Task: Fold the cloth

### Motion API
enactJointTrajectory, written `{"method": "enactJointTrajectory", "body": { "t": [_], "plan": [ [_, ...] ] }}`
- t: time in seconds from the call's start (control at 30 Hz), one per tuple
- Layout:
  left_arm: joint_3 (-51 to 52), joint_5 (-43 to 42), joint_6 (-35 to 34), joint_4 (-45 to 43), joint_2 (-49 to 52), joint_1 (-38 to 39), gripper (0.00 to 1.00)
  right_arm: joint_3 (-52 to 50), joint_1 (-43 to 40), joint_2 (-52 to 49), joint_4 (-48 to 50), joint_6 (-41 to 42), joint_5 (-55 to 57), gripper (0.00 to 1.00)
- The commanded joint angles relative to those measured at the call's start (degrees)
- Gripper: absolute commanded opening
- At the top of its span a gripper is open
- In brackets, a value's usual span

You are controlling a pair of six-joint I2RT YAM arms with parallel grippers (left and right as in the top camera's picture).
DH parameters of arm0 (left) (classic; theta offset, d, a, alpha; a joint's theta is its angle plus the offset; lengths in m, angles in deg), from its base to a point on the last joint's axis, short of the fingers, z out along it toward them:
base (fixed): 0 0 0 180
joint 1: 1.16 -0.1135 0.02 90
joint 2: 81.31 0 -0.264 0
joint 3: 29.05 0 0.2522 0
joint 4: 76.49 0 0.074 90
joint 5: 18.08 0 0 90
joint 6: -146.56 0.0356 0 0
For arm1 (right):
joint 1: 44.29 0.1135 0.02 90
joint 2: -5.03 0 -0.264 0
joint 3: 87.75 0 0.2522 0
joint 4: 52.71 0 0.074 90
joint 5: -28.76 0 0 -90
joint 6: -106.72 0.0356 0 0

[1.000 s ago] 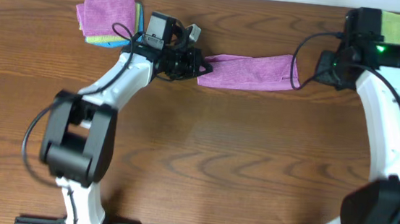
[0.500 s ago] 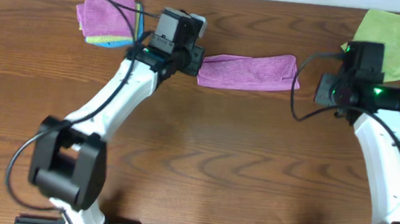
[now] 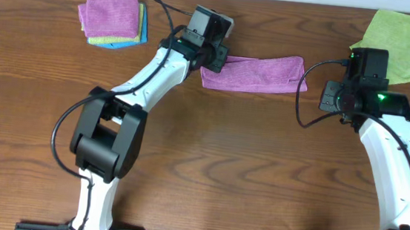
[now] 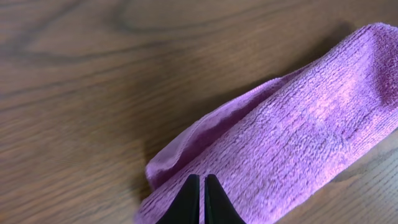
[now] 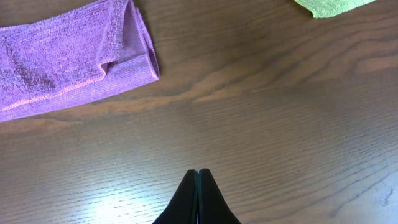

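The cloth (image 3: 253, 71) lies at the back middle of the table, folded into a long purple strip running left to right. My left gripper (image 3: 212, 57) hovers at its left end. In the left wrist view the black fingertips (image 4: 191, 193) stand together over the fuzzy cloth (image 4: 298, 143) with nothing between them; the gripper (image 4: 200, 182) is shut. My right gripper (image 3: 329, 97) sits just right of the strip's right end. In the right wrist view it (image 5: 198, 174) is shut over bare wood, with the cloth's doubled end (image 5: 62, 59) ahead to the left.
A lime-green cloth (image 3: 401, 43) lies at the back right corner, its edge showing in the right wrist view (image 5: 333, 6). A neat stack (image 3: 111, 17) of a purple cloth on green and blue ones sits at the back left. The table is brown wood.
My left gripper has turned at the strip's left end. The right arm has drawn back from the green cloth toward the front. The cloth has not moved.
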Motion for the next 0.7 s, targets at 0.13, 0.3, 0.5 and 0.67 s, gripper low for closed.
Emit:
{"method": "enactJointTrajectory", "body": {
  "t": [0.13, 0.3, 0.5, 0.67],
  "plan": [
    [-1.8, -4.6, 1.0, 1.7, 3.2, 0.0, 0.06, -0.1, 0.2, 1.1, 0.0, -0.9, 0.6, 0.01],
    [-1.8, -5.3, 1.2, 4.6, 3.5, 0.8, 0.06, -0.1, 0.2, 1.1, 0.2, -0.9, 0.6, 0.01],
    [-1.8, -5.3, 1.6, 3.2, 6.6, 1.3, 0.06, -0.1, 0.2, 1.1, 0.2, -0.7, 0.6, 0.01],
    [-1.8, -5.2, 1.4, 0.9, 8.3, 1.3, 0.06, -0.1, 0.2, 1.1, -0.1, -0.7, 0.6, 0.02]
  ]
}}
